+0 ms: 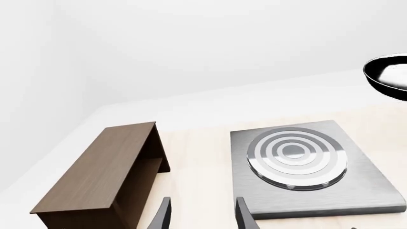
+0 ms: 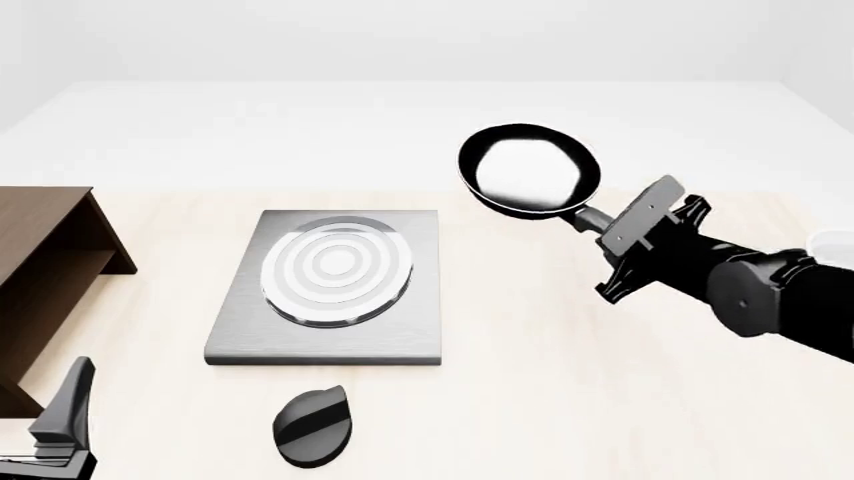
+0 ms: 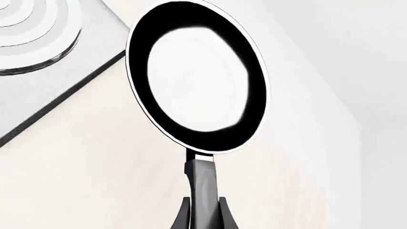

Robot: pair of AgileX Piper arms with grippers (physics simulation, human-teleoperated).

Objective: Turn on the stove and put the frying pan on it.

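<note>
The stove (image 2: pixel 400 335) is a flat grey slab with silver-white burner rings, lying left of centre on the table; it also shows in the left wrist view (image 1: pixel 369 183) and the right wrist view (image 3: pixel 57 90). My right gripper (image 2: pixel 610 228) is shut on the handle (image 3: pixel 202 179) of the black frying pan (image 2: pixel 530 168) and holds it in the air, tilted, to the right of the stove and apart from it. The pan also shows in the right wrist view (image 3: pixel 197 76) and the left wrist view (image 1: pixel 389 76). My left gripper (image 1: pixel 202 219) is open and empty, low at the front left (image 2: pixel 60 420).
A small black teardrop knob (image 2: pixel 314 425) lies on the table just in front of the stove. A brown wooden shelf (image 2: pixel 40 270) stands at the left, also in the left wrist view (image 1: pixel 108 171). A white bowl (image 2: pixel 834 245) shows at the right edge.
</note>
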